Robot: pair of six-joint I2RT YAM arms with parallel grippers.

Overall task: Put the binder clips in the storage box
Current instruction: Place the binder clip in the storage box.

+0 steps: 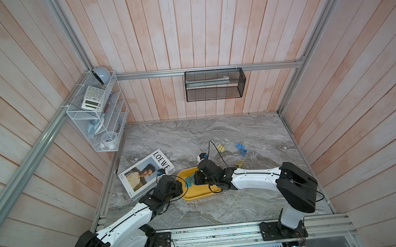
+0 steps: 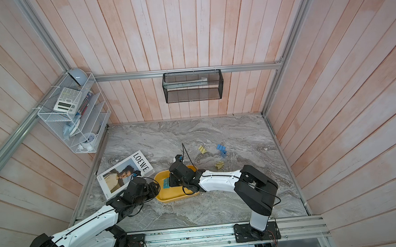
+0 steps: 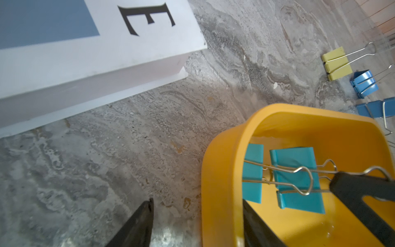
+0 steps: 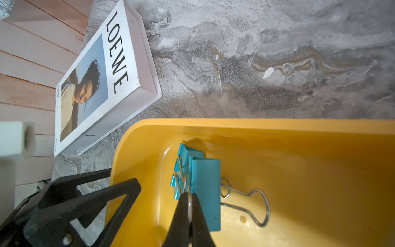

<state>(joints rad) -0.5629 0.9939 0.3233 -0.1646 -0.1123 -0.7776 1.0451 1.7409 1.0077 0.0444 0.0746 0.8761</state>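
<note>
right gripper point(image 4: 189, 198) | pinching teal clip point(image 4: 178, 167) handle | inside storage box point(image 4: 299, 128)

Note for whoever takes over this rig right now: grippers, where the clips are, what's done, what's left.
Right gripper: shut on the wire handle of a teal clip inside the storage box.
Left gripper: open, one finger inside the box wall, one outside.
Done: second teal clip also in the box.
Left: release, then move two yellow clips and two blue clips from the table.
</note>
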